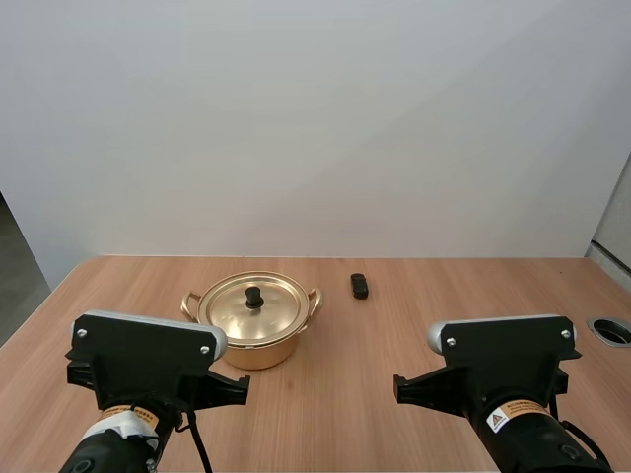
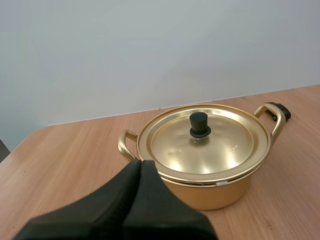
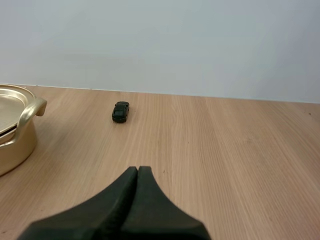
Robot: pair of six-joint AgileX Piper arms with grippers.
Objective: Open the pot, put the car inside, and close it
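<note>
Just ahead of my left gripper (image 2: 140, 163), whose jaws are pressed together into one dark wedge with nothing between them, stands the golden pot (image 2: 210, 192), its near handle (image 2: 125, 145) just beyond the tips. Its lid (image 2: 220, 150) sits flat on the rim, and the black knob (image 2: 199, 125) stands upright at the centre, with nothing between it and the jaws. A small stamped mark (image 2: 234, 148) lies on the lid near the rim (too small to read). Past the pot's far handle (image 2: 272, 117), on the side away from the left jaws, the small black car (image 3: 120, 111) rests on the bare wooden table (image 1: 394, 335), close to the pot but apart from it. From my right gripper (image 3: 137, 170), likewise clenched on nothing, the car lies ahead and to the left, well apart, with open tabletop between them. Each arm carries an orange strip label (image 1: 128, 412) whose writing I cannot make out. The right arm also bears a white warning-triangle sticker (image 1: 497, 421). Farthest right of the right jaws, a round grommet (image 1: 613, 330) is set into the table's edge.
</note>
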